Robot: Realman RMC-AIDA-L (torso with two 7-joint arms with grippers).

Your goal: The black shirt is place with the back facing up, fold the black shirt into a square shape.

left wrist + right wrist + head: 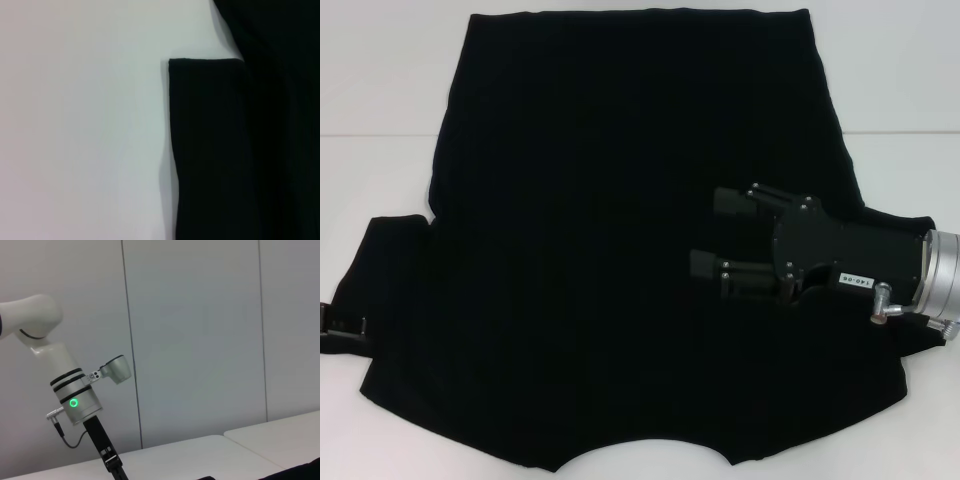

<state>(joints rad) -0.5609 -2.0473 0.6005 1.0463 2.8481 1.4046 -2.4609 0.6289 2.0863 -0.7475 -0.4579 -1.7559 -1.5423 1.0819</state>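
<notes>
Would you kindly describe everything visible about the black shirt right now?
The large plain matte black fabric shirt lies spread flat on the white table, unfolded, with its curved neckline nearest the robot and both short sleeves out sideways. The right end effector, fingers apart, hovers over its right half; the left end effector sits at its left sleeve edge.

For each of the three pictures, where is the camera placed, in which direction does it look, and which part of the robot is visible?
Head view: on the head, looking down at the black shirt on the white table; the right gripper shows, jaws apart.
Left wrist view: looks down at a sleeve; no robot part visible.
Right wrist view: looks sideways at the wall and the left arm.
Head and left wrist views share the shirt.
</notes>
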